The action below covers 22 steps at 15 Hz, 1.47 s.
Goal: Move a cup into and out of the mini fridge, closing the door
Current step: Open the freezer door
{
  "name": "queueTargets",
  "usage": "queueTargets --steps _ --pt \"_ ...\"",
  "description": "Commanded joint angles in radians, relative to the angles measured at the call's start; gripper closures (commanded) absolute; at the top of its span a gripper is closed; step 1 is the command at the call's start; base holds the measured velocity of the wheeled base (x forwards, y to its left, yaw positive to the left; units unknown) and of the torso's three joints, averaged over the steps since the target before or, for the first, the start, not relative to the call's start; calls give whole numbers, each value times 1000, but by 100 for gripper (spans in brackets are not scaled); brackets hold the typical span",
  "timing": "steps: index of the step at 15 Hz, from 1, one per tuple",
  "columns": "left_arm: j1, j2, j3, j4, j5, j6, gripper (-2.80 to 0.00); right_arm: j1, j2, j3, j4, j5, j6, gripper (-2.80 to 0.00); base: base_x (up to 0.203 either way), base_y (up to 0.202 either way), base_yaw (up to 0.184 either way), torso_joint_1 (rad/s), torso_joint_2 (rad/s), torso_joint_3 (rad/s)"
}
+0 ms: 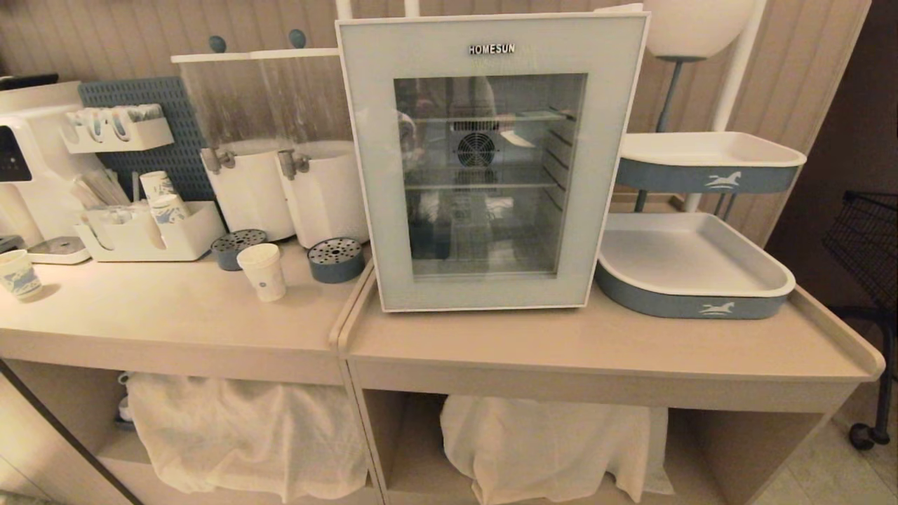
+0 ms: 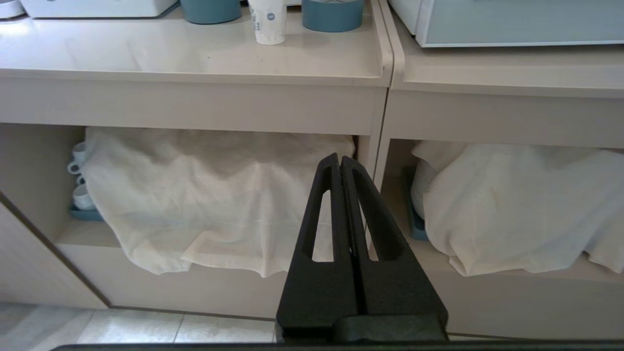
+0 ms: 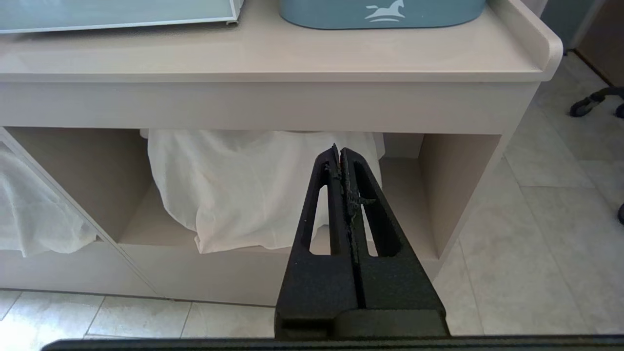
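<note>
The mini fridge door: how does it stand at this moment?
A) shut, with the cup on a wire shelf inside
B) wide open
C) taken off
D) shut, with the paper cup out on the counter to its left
D: the glass door sits flush on the mini fridge, and the cup stands on the counter.

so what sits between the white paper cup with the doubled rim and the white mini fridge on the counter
In the head view, a round grey-blue perforated drip tray stands between the white paper cup and the white mini fridge, touching neither.
</note>
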Motion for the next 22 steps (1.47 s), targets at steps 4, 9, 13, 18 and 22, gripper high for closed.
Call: queueTargets --steps 4,9,13,18,22 --pt "0 -2 -2 5 0 0 0 -1 2 -1 1 0 -1 0 28 0 0 2 1 2" --pt "0 -2 -1 3 0 0 0 -1 2 -1 1 0 -1 0 188 0 4 2 2 4" --pt "0 -2 0 -4 2 -2 0 -1 2 -1 1 0 -1 0 72 0 -2 1 3 0" --pt "1 0 1 -39 9 15 0 -1 0 4 -2 9 -25 0 0 0 0 0 0 0" --pt "0 27 -308 33 90 72 0 -1 0 4 -2 14 -59 0 0 0 0 0 0 0"
